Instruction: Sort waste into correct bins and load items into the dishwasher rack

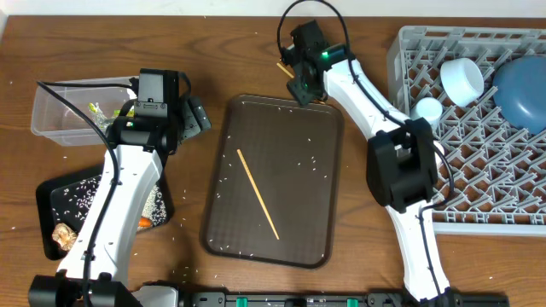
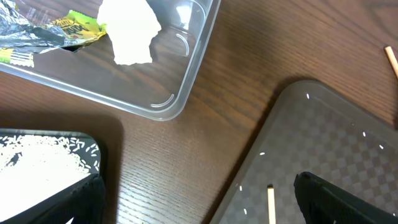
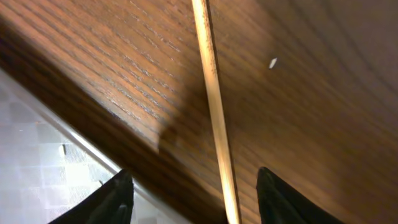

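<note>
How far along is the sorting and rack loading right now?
Done: napkin and wrapper in the tub; rice, carrot and lump in the black tray; bowl, plate and cup in the rack. In hand: right fingers open astride one chopstick on the table. Remaining: that one, a second chopstick on the brown tray, plus scattered rice.

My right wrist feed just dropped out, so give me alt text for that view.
A wooden chopstick runs from the top edge down between the two dark fingers, which stand apart on either side of it. Behind it is the brown table, with a corner of the tray at lower left and one grain of rice at upper right.
</note>
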Robot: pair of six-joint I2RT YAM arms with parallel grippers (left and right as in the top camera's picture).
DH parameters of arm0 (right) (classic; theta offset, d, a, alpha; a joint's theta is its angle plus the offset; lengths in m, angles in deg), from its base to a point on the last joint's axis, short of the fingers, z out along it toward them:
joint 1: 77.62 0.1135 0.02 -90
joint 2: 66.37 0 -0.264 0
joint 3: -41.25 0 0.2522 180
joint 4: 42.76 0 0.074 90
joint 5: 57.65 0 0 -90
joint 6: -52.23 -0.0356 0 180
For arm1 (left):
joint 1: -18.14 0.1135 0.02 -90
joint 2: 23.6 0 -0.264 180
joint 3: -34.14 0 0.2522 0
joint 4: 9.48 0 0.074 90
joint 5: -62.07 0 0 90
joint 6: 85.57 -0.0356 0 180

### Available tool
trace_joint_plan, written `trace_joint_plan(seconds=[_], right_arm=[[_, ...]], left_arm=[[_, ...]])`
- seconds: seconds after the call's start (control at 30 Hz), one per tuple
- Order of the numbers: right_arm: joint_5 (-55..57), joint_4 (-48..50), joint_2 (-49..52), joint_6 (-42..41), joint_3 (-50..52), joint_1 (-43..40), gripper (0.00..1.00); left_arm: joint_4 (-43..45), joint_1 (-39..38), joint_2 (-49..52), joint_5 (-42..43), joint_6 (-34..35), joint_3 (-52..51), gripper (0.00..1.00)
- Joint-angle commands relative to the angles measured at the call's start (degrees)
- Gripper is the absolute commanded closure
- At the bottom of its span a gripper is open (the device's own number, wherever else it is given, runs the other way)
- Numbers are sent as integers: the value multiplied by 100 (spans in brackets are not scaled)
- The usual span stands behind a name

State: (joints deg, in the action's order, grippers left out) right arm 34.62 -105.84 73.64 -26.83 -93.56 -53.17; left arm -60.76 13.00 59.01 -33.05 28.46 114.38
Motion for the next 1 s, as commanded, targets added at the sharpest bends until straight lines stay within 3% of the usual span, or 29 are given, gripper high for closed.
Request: trace_joint_plan(seconds=[0.0, 0.97], right_arm=[[-81, 94, 46, 35, -26, -26, 46], [-125, 758, 374, -236, 186, -240, 58]], left_arm=[[-22, 0, -42, -92, 31, 28, 2], [-22, 0, -42, -92, 31, 28, 2]])
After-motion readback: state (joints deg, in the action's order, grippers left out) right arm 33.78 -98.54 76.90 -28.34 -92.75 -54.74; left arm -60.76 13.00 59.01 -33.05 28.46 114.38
